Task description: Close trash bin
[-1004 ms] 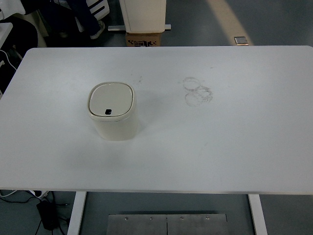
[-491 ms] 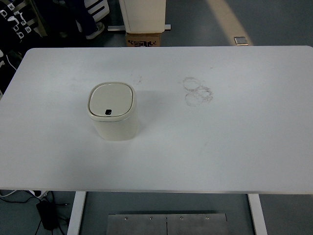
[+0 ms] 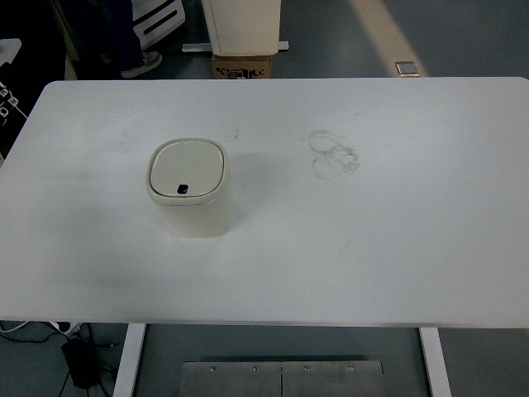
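Note:
A small cream trash bin (image 3: 192,192) stands upright on the white table (image 3: 372,248), left of centre. Its rounded square lid (image 3: 188,168) lies flat and shut on top, with a small dark button near its front edge. Only my left gripper shows, at the upper left edge of the head view.
Faint grey ring marks (image 3: 334,154) stain the table right of centre. Beyond the far edge stand a cardboard box (image 3: 242,65) under a white cabinet and a person's legs (image 3: 124,37) at top left. Cables and a black adapter (image 3: 80,361) lie on the floor below.
The person behind the table's far left corner has shifted, the foot now further left. The bin and its lid have not moved.

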Controlling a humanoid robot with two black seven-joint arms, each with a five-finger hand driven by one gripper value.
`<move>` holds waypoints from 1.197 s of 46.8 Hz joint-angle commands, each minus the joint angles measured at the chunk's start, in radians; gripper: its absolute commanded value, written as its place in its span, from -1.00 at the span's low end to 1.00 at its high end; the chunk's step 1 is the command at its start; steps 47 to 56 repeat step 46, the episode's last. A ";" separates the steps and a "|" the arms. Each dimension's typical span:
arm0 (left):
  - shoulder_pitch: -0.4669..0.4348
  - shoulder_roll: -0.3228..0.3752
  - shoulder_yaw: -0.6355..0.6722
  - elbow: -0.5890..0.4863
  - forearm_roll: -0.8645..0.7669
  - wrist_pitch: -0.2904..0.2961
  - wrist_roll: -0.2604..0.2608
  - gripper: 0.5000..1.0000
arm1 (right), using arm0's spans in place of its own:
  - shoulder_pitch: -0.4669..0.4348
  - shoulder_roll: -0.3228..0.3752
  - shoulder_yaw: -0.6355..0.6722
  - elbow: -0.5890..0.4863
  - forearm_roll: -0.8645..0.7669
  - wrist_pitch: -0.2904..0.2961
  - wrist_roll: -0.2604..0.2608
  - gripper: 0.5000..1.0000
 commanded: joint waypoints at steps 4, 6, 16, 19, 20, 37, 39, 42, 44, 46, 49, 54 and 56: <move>0.027 -0.006 -0.001 0.017 -0.004 -0.001 -0.002 1.00 | -0.003 0.000 0.000 0.000 0.000 0.000 0.000 0.97; 0.035 -0.017 -0.001 0.019 -0.004 -0.001 -0.002 1.00 | -0.003 0.000 0.000 0.000 0.000 0.000 0.000 0.97; 0.044 -0.043 -0.003 0.022 -0.005 -0.010 -0.015 1.00 | -0.013 0.000 0.000 0.000 0.000 0.000 0.000 0.97; 0.044 -0.048 -0.003 0.024 -0.004 -0.010 -0.022 1.00 | -0.013 0.000 0.000 0.000 0.000 0.000 0.000 0.97; 0.044 -0.048 -0.003 0.024 -0.004 -0.008 -0.022 1.00 | -0.013 0.000 0.000 0.000 0.000 0.000 0.000 0.97; 0.049 -0.060 -0.001 0.024 0.002 -0.008 -0.022 1.00 | -0.014 0.000 0.000 -0.002 0.000 0.000 0.002 0.97; 0.050 -0.061 -0.001 0.022 0.003 -0.008 -0.022 1.00 | -0.014 0.000 0.000 -0.002 0.000 0.000 0.002 0.97; 0.053 -0.061 -0.001 0.024 0.004 -0.008 -0.022 1.00 | -0.014 0.000 0.000 -0.002 0.000 0.000 0.002 0.97; 0.056 -0.061 -0.001 0.022 0.006 -0.008 -0.022 1.00 | -0.014 0.000 0.000 0.000 0.000 0.000 0.003 0.97; 0.058 -0.061 -0.001 0.022 0.006 -0.008 -0.022 1.00 | -0.014 0.000 0.000 0.000 0.000 0.000 0.006 0.97; 0.058 -0.061 -0.001 0.022 0.006 -0.008 -0.022 1.00 | -0.014 0.000 0.000 0.000 0.000 0.000 0.006 0.97; 0.058 -0.061 -0.001 0.022 0.006 -0.008 -0.022 1.00 | -0.014 0.000 0.000 0.000 0.000 0.000 0.006 0.97; 0.058 -0.061 -0.001 0.022 0.006 -0.008 -0.022 1.00 | -0.014 0.000 0.000 0.000 0.000 0.000 0.006 0.97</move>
